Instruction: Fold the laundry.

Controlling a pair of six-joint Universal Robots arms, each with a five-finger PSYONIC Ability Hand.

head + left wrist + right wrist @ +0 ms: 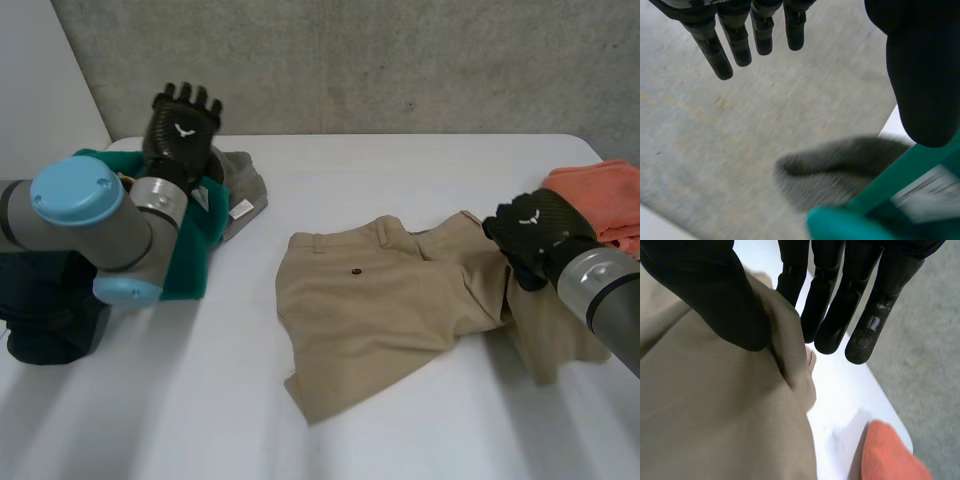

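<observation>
Centre-right on the white bench (400, 170) lie crumpled tan woven trousers (380, 320). The right hand (535, 235) pinches a fold at their right edge between thumb and fingers. The left hand (180, 130), upper left, is released, fingers straight.

orange cloth (600, 195) cut off at the edge, khaki trousers (380, 300) partly under right hand (535, 235)

Khaki trousers (390, 320): woven cloth, fine diagonal twill, matt.
Orange cloth (605, 195), 3 o'clock on surface (420, 170): soft, matt.
Teal garment (190, 255), 9 o'clock: smooth cloth.
Grey cloth (248, 190) beside it: fuzzy knit.
Surface: white, smooth, faint sheen.
Left robot hand (180, 125), right robot hand (535, 232): black, matt, plastic look.
Arm cap (75, 192): glossy light-blue plastic.
Wall (400, 60): rough grey concrete.
</observation>
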